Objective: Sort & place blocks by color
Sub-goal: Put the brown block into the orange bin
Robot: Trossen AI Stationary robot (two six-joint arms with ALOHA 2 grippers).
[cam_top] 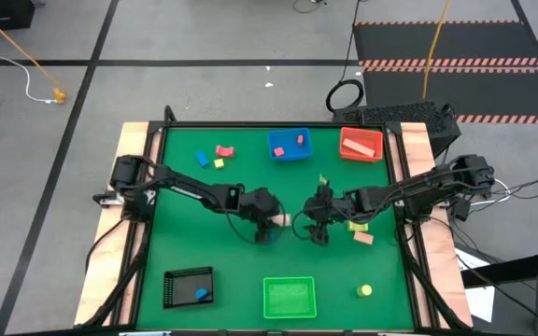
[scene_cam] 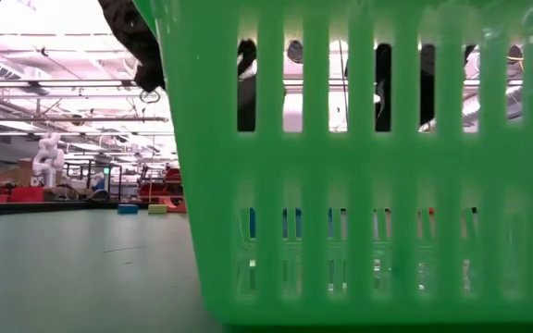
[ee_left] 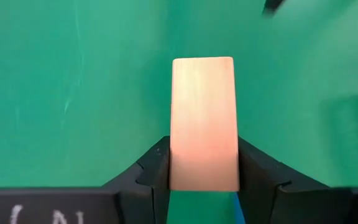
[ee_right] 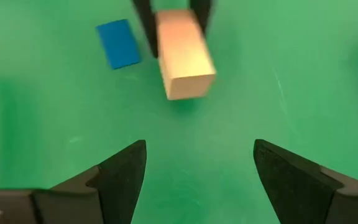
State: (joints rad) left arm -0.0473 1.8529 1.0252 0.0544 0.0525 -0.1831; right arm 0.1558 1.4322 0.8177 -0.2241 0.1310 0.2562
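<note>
My left gripper (ee_left: pixel 204 162) is near the middle of the green mat (cam_top: pixel 241 261), shut on a tan bar block (ee_left: pixel 204 118). The right wrist view shows the same tan block (ee_right: pixel 182 56), with a flat blue block (ee_right: pixel 119 43) lying on the mat beside it. My right gripper (ee_right: pixel 201 168) faces the tan block from the right, a short way off. It stands open with nothing between its fingers. The two grippers (cam_top: pixel 276 224) (cam_top: pixel 314 229) are close together in the high view. My left gripper pinches the tan block by its two long sides (ee_left: pixel 174 168), near the end closest to the wrist. The fingers (ee_left: pixel 157 165) lie along the block and slant down from the table's left. Most of the bar juts out past the fingertips, clear of the mat.
At the far edge stand a blue tray (cam_top: pixel 290 154) and a red tray (cam_top: pixel 361 154), each holding pieces. A black tray (cam_top: pixel 177 280) and a green tray (cam_top: pixel 290 313) stand at the near edge. Loose blocks (cam_top: pixel 361 231) lie at the far left (cam_top: pixel 220 155) and right of my right gripper. A yellow piece (cam_top: pixel 366 290) sits near right.
</note>
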